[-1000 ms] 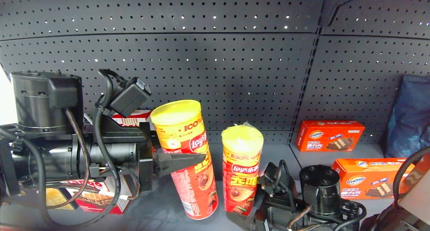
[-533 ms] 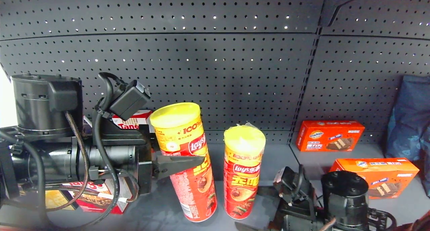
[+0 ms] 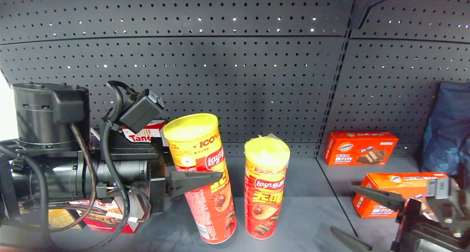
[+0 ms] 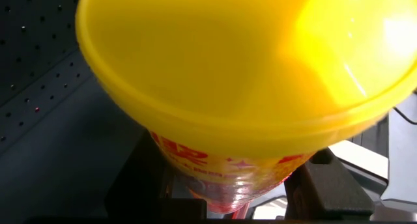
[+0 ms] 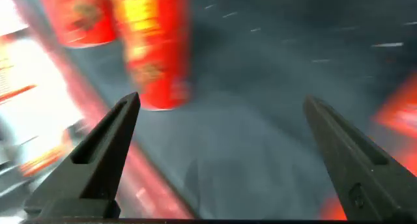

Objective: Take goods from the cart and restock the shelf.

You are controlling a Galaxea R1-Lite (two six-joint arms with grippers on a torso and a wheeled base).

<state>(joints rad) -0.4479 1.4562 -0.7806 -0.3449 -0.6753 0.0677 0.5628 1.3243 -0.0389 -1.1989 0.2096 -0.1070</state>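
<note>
Two red chips cans with yellow lids are side by side on the dark shelf (image 3: 304, 215). The taller-looking can (image 3: 205, 193) leans slightly, and my left gripper (image 3: 196, 179) is shut on its middle from the left. In the left wrist view its yellow lid (image 4: 247, 61) is close up, with my left gripper (image 4: 228, 195) clamped on the body below. The second can (image 3: 265, 187) stands upright just to the right, free. My right gripper (image 3: 361, 219) is open at the lower right, clear of both cans. The right wrist view has my right gripper (image 5: 221, 152) wide open with the second can (image 5: 156, 48) beyond it.
Two orange boxes (image 3: 360, 147) (image 3: 389, 197) lie on the right shelf section, past a divider. Red-and-white boxes (image 3: 110, 219) sit behind and under my left arm. A blue bag (image 3: 448, 131) is at the far right. A pegboard wall (image 3: 235, 79) backs the shelf.
My right arm has pulled away from the second can toward the lower right, its fingers now spread. The held can has sunk slightly in my left gripper's grasp.
</note>
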